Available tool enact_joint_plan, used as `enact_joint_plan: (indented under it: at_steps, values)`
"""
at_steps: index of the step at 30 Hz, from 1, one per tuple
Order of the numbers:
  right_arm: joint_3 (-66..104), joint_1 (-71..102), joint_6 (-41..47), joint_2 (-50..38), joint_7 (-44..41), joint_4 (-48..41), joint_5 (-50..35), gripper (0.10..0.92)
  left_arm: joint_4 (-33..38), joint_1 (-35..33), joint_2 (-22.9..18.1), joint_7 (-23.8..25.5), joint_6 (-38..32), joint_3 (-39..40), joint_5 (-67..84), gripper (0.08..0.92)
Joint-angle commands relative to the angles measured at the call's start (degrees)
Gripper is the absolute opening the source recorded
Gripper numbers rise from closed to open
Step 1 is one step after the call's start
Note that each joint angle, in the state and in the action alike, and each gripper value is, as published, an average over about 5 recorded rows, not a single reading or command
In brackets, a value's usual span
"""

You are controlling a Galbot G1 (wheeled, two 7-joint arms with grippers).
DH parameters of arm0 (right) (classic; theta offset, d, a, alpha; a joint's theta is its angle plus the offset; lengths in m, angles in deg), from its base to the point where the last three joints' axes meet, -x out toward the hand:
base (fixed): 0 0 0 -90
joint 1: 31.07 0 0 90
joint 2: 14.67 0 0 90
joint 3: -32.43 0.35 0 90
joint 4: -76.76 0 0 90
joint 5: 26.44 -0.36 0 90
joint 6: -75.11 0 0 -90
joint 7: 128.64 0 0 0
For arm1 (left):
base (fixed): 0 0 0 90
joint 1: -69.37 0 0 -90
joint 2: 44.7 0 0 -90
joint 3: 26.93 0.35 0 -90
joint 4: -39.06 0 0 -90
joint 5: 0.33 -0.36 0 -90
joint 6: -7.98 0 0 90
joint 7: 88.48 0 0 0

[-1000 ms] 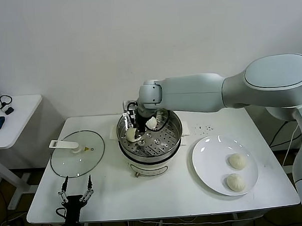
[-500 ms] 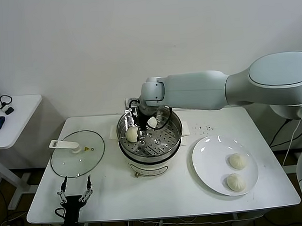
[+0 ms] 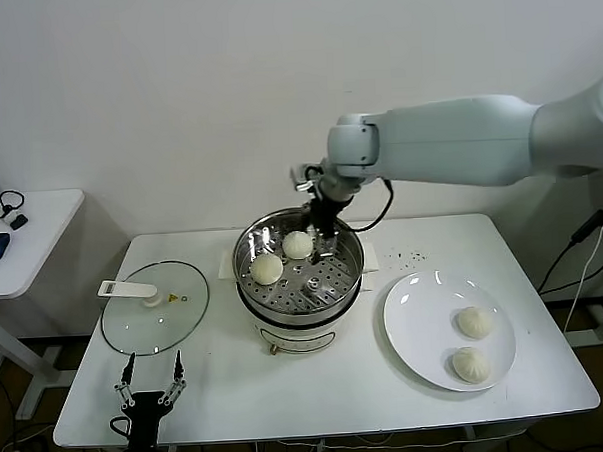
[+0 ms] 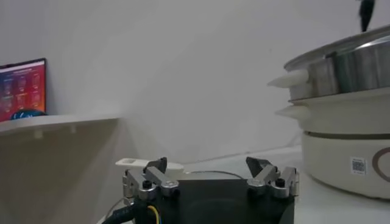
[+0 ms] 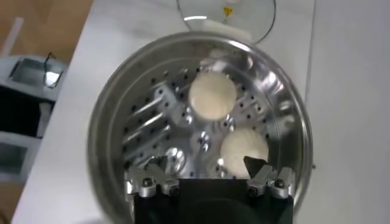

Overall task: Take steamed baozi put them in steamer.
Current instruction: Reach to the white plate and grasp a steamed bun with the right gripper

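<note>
Head view: the steamer [image 3: 299, 286] sits in the middle of the white tabletop [image 3: 228, 379]. Two steamed baozi [image 3: 267, 269] lie on its holey tray, at about 10 and 12 o'clock. The right end effector [image 3: 322, 247] hangs over the tray's 1 o'clock side, open and holding nothing. Two more buns [image 3: 475, 323] lie on the white plate [image 3: 416, 321] at 3 o'clock from the steamer. The glass lid [image 3: 155, 305] lies at 9 o'clock. The left end effector [image 3: 150, 378] waits open at the tabletop's 7 o'clock edge.

Left wrist view: the left end effector [image 4: 211, 176] is open and empty. The steamer [image 4: 341, 152] stands beside it.

Right wrist view: the right end effector [image 5: 210, 173] is open above the steamer [image 5: 109, 146]. Both buns [image 5: 212, 96] rest apart on the tray.
</note>
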Motion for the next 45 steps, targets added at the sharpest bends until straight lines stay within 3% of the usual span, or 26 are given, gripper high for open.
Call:
enact_joint_plan:
  at_steps: [1, 20, 45]
  values:
    - [-9.5, -10.3, -8.1, -12.0, -8.6, 6.9, 4.5, 0.823, 0.0, -0.1, 0.0, 0.0, 0.0, 0.0, -0.1, 0.823]
    - [-18.6, -7.0, -5.6, -24.5, -2.3, 17.3, 14.5, 0.823, 0.1, -0.1, -0.2, 0.0, 0.1, -0.1, -0.1, 0.823]
    - [-16.2, 4.8, -3.2, -32.4, 1.7, 18.3, 24.5, 0.823, -0.1, 0.0, -0.3, 0.0, 0.1, -0.3, -0.1, 0.823]
